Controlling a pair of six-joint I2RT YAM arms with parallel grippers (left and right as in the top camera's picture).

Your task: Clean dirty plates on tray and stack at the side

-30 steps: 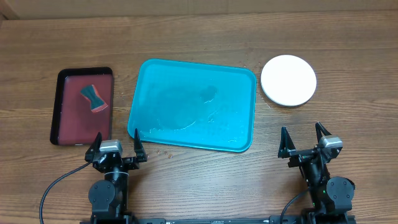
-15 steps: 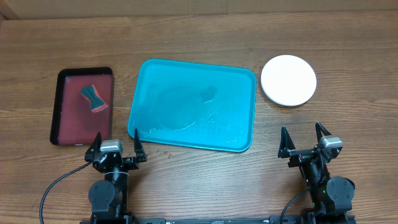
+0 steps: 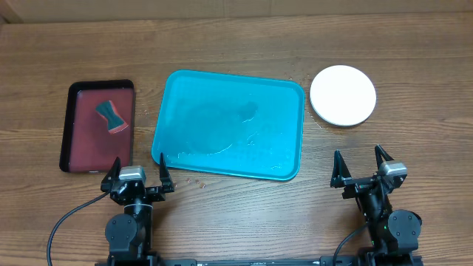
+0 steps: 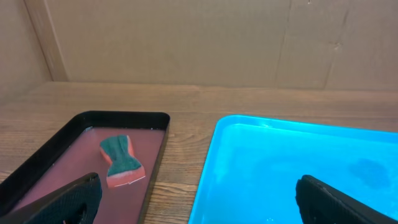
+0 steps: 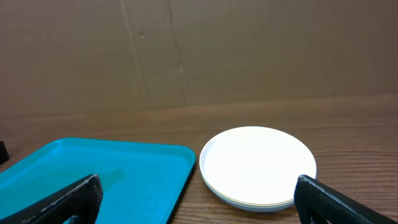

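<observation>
The turquoise tray (image 3: 229,124) lies in the middle of the table with nothing on it but wet streaks; it also shows in the left wrist view (image 4: 298,168) and the right wrist view (image 5: 93,171). A stack of plates with the white one on top (image 3: 343,95) sits on the table right of the tray, also in the right wrist view (image 5: 257,165); thin edges of other plates show beneath it. My left gripper (image 3: 138,174) is open and empty near the tray's front left corner. My right gripper (image 3: 362,167) is open and empty, in front of the plate stack.
A dark red black-rimmed tray (image 3: 100,125) at the left holds a green-and-pink sponge (image 3: 110,115), also seen in the left wrist view (image 4: 121,160). A cardboard wall stands at the table's far edge.
</observation>
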